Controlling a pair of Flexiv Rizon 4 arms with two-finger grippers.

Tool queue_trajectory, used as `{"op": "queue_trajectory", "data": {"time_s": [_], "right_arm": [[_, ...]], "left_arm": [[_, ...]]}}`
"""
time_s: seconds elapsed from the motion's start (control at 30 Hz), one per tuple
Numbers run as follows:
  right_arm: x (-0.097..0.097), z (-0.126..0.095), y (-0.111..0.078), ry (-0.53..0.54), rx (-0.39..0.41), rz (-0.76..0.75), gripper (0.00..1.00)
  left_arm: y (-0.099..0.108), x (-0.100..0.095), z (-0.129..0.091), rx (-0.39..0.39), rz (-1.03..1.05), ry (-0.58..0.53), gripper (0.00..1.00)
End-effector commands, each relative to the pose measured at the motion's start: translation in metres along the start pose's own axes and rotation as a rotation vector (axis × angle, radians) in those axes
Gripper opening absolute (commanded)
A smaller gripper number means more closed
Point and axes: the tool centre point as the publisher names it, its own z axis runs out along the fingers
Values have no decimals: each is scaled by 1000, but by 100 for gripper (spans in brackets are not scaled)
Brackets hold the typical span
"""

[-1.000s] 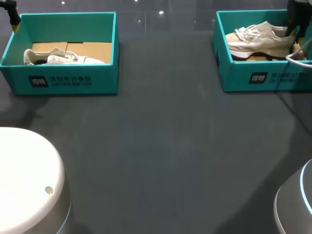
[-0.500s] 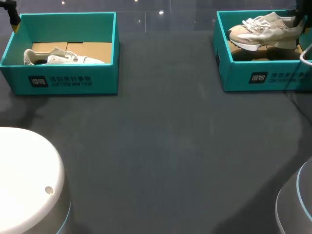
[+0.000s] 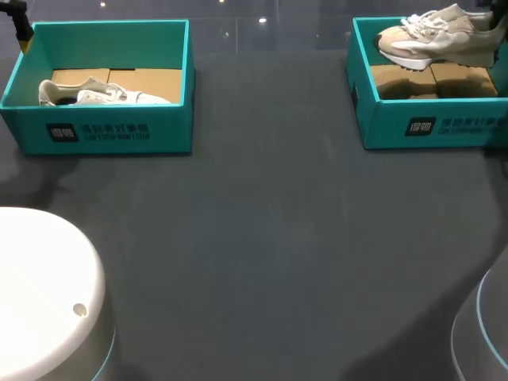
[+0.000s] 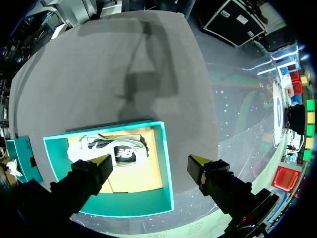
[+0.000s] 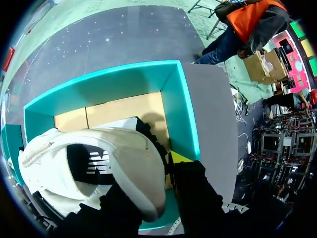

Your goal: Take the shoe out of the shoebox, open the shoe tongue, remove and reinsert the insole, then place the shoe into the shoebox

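A beige and white shoe [image 3: 435, 36] hangs above the right teal shoebox [image 3: 429, 123], clear of its cardboard floor. In the right wrist view my right gripper [image 5: 157, 171] is shut on the shoe's [image 5: 99, 163] heel wall, one yellow fingertip [image 5: 178, 157] showing outside it, with the shoebox [image 5: 173, 99] below. A second white shoe [image 3: 99, 94] lies inside the left teal shoebox [image 3: 103, 131]. My left gripper [image 3: 22, 28] hovers over that box's far left corner. Its fingers stand wide open [image 4: 150, 161] above the shoe [image 4: 115, 150], holding nothing.
Dark grey tabletop [image 3: 262, 238] stretches between and in front of the two boxes. My arms' white rounded bases sit at the near left [image 3: 48, 294] and near right [image 3: 484, 333] corners.
My right gripper has lifted the beige shoe up out of the right shoebox, toward the far right. The left arm and left shoebox have not moved.
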Motion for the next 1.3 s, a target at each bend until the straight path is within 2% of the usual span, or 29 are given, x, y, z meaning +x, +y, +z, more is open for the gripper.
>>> {"op": "queue_trajectory", "data": {"time_s": [0.03,0.3,0.47,0.6,0.67,1.3], "right_arm": [[-6,-18,0,3,5,15,0],[-13,-43,-2,3,15,78,0],[-14,-66,-13,48,6,104,0],[-4,-84,-26,38,-10,76,0],[4,-95,-37,32,-16,75,0],[63,-137,-139,5,-20,102,0]], "left_arm": [[-1,0,0,-2,1,1,100],[-1,0,0,-2,1,1,100],[-1,0,0,-2,1,1,100],[-1,0,0,-2,1,1,100],[-1,0,0,-2,1,1,100],[-1,0,0,-2,1,1,100]]}}
